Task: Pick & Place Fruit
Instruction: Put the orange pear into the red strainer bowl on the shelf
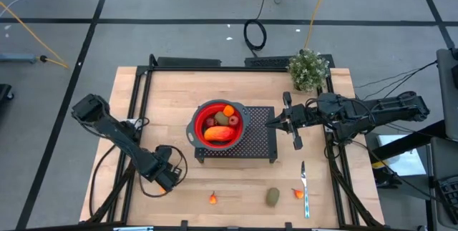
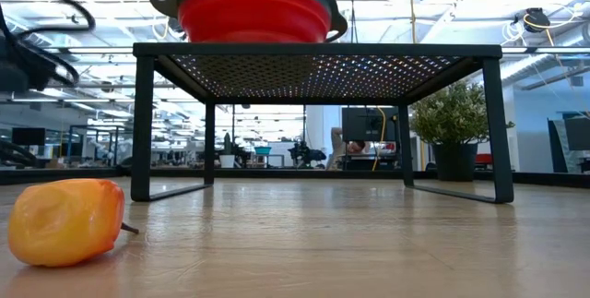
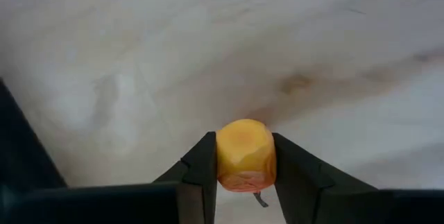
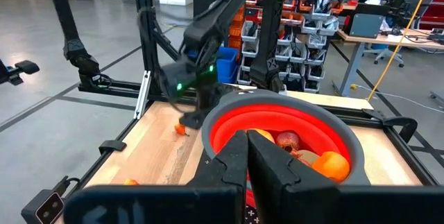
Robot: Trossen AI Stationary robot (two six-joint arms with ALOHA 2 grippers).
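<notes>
L hand (image 3: 239,182) sits low over the desk (image 1: 172,88) near its front-left corner, fingers (image 3: 201,175) pressed on both sides of a small yellow-orange fruit (image 3: 244,156), gripping it; whether that piece is off the wood or not, can't tell. The low view shows another yellow-orange piece close up at desk level.

Mid-desk: black mesh rack (image 1: 259,141) w/ a red collapsible bowl (image 1: 197,125) on its left part. In the bowl: long orange piece (image 1: 220,134), dark red round one (image 1: 210,123), brownish-green oval (image 1: 222,119), small orange one (image 1: 228,110) at the back rim.

Along the front edge, loose on the wood: tiny orange-red bit (image 1: 213,198), brownish-green oval (image 1: 273,197), another orange bit (image 1: 298,193) just beside the utensil w/ light-blue handle (image 1: 305,190).

R hand (image 1: 275,122) hovers at the rack's right side, pointed at the bowl, fingers closed, nothing in them. Potted plant (image 1: 308,69) at the back-right corner.
</notes>
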